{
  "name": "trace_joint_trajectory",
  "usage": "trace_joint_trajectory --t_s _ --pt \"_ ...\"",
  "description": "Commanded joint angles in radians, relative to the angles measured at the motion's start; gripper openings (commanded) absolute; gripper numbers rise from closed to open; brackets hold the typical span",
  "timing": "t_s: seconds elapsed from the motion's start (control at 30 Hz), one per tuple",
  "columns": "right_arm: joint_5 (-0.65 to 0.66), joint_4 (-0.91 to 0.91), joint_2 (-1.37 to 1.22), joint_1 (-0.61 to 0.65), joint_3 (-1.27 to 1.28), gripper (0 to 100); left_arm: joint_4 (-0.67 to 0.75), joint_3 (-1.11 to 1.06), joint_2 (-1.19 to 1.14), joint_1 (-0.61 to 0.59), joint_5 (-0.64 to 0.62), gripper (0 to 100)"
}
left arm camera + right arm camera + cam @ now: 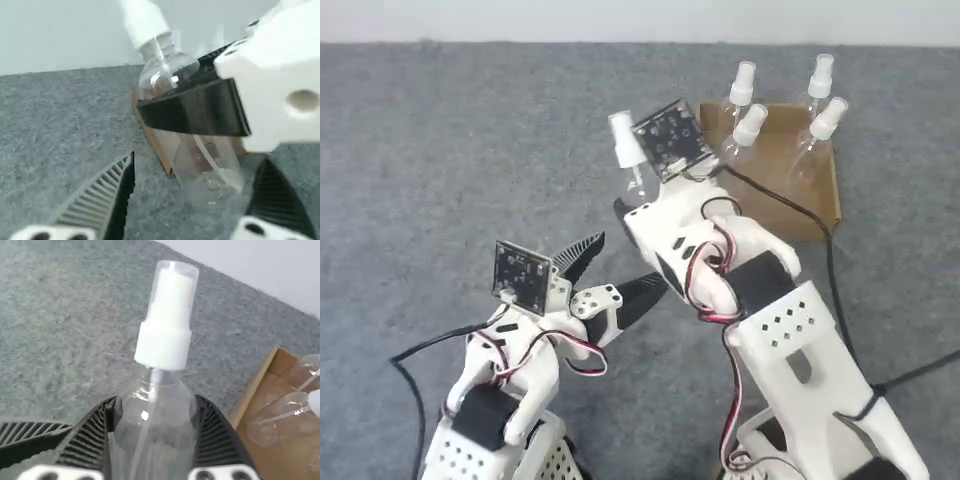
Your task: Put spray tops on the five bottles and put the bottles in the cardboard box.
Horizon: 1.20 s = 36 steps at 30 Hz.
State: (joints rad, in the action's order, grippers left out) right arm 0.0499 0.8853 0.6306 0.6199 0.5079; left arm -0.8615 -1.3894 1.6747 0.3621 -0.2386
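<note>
Clamping the fifth topped bottle (167,75) in my right fingers (90,440), left fingers (107,200) spread, I count four bottles (750,125) already in the cardboard box (808,215).

High view overhead, wrists close on bottle (156,420)
</note>
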Motion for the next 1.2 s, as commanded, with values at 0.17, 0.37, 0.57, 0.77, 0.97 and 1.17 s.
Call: trace_joint_trajectory --t_s 0.17,0.37,0.57,0.77,0.97,1.17 --pt "0.021 0.004 0.05 0.024 -0.089 0.6 0.032 0.007 0.012 -0.006 -0.012 35" --pt "-0.08 0.084 0.139 0.025 -0.086 0.6 0.032 0.007 0.009 -0.006 -0.011 35" --pt "-0.078 0.179 0.202 0.025 -0.089 0.6 0.037 -0.004 0.012 -0.006 -0.008 35" --pt "-0.077 0.257 0.308 0.024 -0.091 0.6 0.038 -0.01 0.015 -0.006 -0.008 35" --pt "-0.077 0.321 0.337 0.018 -0.092 0.6 0.038 -0.01 0.015 -0.006 -0.008 35" --pt "-0.049 0.355 0.337 0.016 -0.094 0.6 0.038 -0.01 0.014 -0.006 -0.008 35"
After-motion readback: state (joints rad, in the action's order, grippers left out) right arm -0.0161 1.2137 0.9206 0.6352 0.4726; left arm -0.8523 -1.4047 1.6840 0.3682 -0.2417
